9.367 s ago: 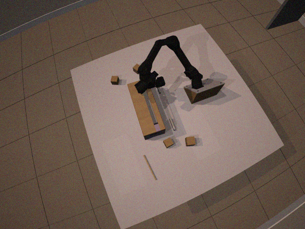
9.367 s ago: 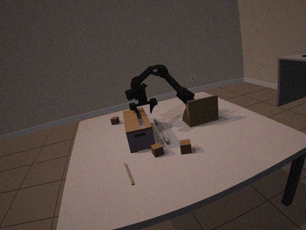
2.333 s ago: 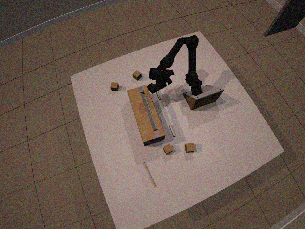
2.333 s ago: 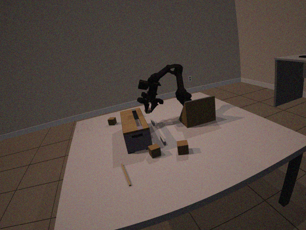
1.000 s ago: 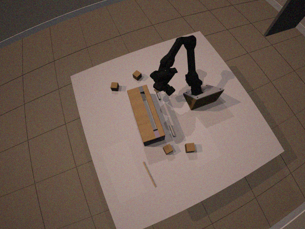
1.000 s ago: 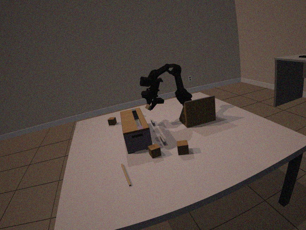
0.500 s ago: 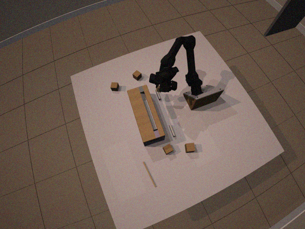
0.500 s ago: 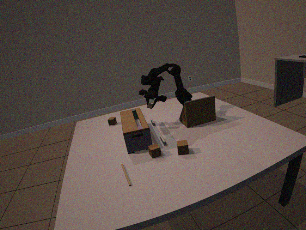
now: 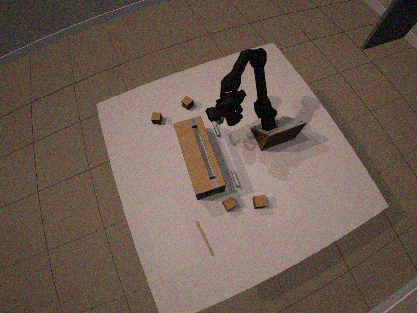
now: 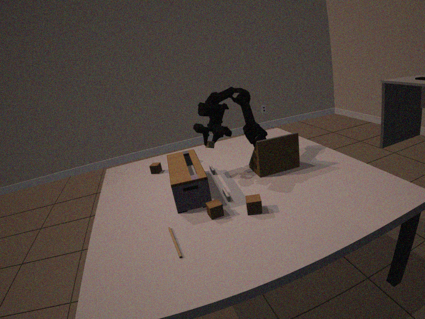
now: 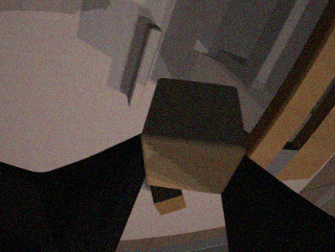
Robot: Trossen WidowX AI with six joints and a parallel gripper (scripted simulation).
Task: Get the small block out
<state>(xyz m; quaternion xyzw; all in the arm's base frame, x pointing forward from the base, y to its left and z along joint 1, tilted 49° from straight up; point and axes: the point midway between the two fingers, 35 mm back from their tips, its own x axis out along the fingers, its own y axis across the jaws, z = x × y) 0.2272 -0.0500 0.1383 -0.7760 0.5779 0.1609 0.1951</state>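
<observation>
My gripper (image 9: 220,119) (image 10: 210,143) (image 11: 187,147) is shut on the small wooden block (image 9: 221,120) (image 10: 210,145) (image 11: 192,133). It holds the block up in the air, off the far end of the box and clear of it. In the wrist view the block fills the gap between the two dark fingers. The long box (image 9: 192,153) (image 10: 179,167) (image 11: 309,113), with a wooden top and a slot along it, lies on the white table (image 9: 303,202) (image 10: 309,213) below and to the left of the gripper.
Loose wooden cubes lie on the table: two beyond the box's far end (image 9: 187,102) (image 9: 156,117) (image 10: 155,168), two off its near end (image 9: 229,203) (image 9: 260,201) (image 10: 214,208) (image 10: 253,203). A thin stick (image 9: 204,238) (image 10: 175,242) lies nearer the front. The arm's base (image 9: 277,133) (image 10: 274,154) stands to the right.
</observation>
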